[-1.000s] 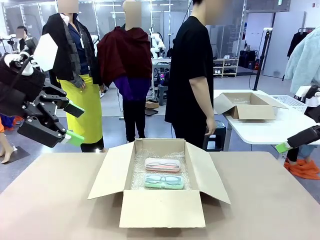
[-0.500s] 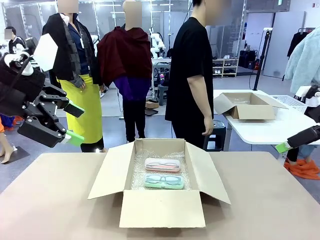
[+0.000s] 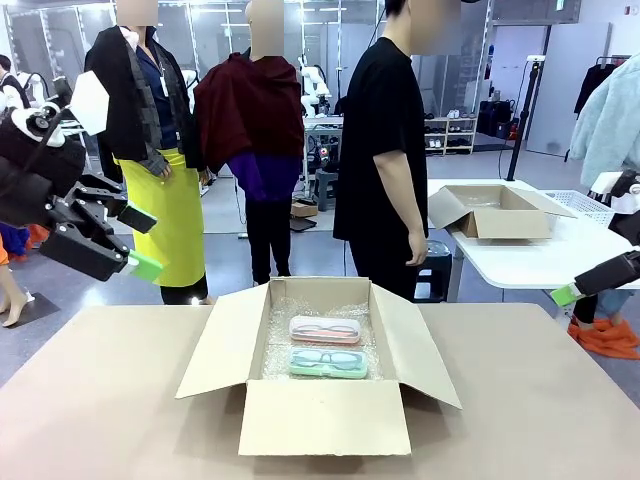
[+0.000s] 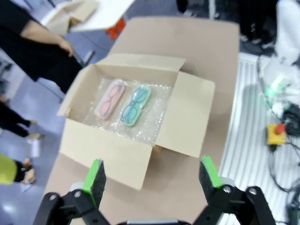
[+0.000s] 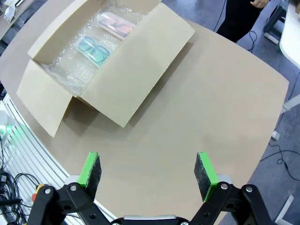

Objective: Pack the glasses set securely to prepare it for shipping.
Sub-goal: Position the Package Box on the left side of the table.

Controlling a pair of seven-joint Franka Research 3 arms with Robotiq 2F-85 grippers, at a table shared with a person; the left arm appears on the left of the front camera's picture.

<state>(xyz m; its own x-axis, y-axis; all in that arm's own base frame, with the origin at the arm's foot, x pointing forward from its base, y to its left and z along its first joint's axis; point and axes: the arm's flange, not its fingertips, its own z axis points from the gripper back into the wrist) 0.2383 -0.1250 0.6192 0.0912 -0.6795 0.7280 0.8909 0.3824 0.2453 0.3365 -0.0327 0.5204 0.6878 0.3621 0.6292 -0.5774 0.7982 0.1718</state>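
Glasses set is in the box, box not yet closed.
The pink case (image 3: 324,329) and mint case (image 3: 328,362) lie side by side on bubble wrap (image 3: 300,306) inside the cardboard box (image 3: 325,420), whose flaps are splayed open (no padding on top). The left gripper (image 4: 152,174) and right gripper (image 5: 147,166) hover either side of the box, jaws wide apart, empty.

Glasses set (image 3: 327,360) (cases abreast) in box (image 3: 225,345)

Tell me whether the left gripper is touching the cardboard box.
Apart. In the front view the left gripper hangs open in the air, well up and left of the cardboard box, with clear space between.
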